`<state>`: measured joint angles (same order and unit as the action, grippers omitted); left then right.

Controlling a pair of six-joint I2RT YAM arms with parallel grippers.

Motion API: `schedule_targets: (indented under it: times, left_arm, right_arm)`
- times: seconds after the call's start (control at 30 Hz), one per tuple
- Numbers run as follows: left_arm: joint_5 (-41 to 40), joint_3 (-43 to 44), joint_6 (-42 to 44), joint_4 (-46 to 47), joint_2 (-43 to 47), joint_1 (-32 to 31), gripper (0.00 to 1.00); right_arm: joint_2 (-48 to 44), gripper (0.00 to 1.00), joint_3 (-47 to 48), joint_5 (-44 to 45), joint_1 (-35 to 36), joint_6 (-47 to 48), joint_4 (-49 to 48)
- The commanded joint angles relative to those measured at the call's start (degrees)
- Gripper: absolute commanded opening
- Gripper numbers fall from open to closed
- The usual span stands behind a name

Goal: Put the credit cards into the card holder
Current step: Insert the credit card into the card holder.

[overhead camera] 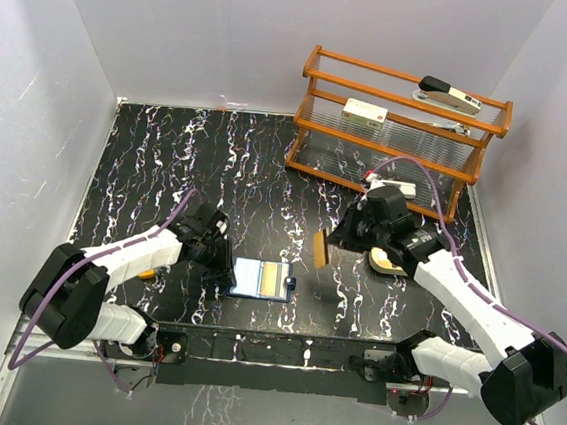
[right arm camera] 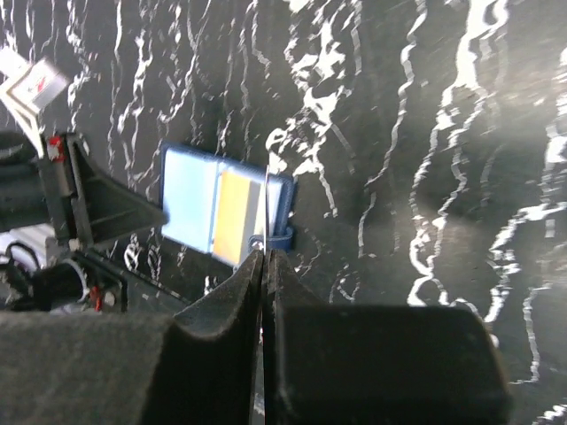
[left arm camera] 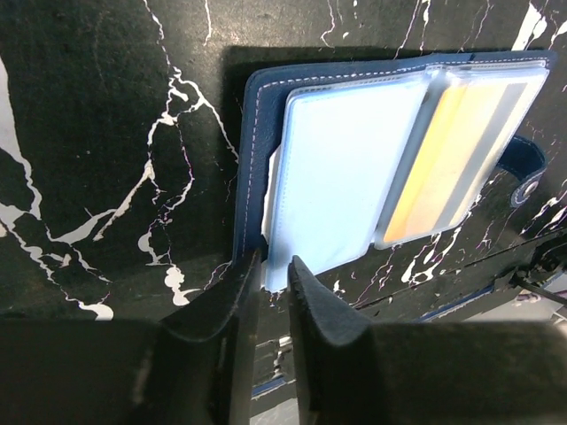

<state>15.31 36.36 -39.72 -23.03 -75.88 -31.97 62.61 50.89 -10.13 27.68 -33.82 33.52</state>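
The card holder (overhead camera: pixel 260 279) lies open near the table's front edge, navy outside, with clear sleeves showing a pale blue page and an orange card (left arm camera: pixel 425 168). My left gripper (overhead camera: pixel 226 267) is at its left edge. In the left wrist view its jaws (left arm camera: pixel 275 263) stand narrow, pinching the near corner of the card holder (left arm camera: pixel 266 159). My right gripper (overhead camera: pixel 333 245) hovers to the right of the holder, shut on a tan credit card (overhead camera: pixel 320 248). In the right wrist view that credit card (right arm camera: pixel 267 208) shows edge-on as a thin line above the gripper (right arm camera: pixel 266 254), over the card holder (right arm camera: pixel 221 212).
A beige shallow tray (overhead camera: pixel 391 265) sits under the right arm. A wooden rack (overhead camera: pixel 392 133) at the back right carries white block-shaped devices (overhead camera: pixel 364 111). An orange thing (overhead camera: pixel 147 274) peeks out beneath the left arm.
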Motion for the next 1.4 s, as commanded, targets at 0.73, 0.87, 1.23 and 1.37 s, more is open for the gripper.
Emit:
schedule_targets:
  times: [0.73, 0.87, 1.23, 1.37]
  left_arm:
    - [5.8, -5.5, -5.1, 9.0, -0.9, 0.4, 0.08]
    - [6.3, -5.7, -5.0, 9.5, -1.5, 0.3, 0.06]
    - [5.9, -6.0, -4.7, 9.1, -1.1, 0.4, 0.05]
    - [5.8, -6.0, -4.6, 8.9, -1.2, 0.4, 0.04]
  right_arm:
    - [20.5, 0.0, -7.8, -6.3, 17.8, -10.3, -33.2]
    - [21.7, 0.0, -8.4, -5.3, 17.8, -10.2, -33.2]
    - [23.6, 0.0, -10.4, -2.6, 17.8, -10.0, -33.8]
    - [24.2, 0.0, -10.3, -1.2, 17.8, -10.1, -33.4]
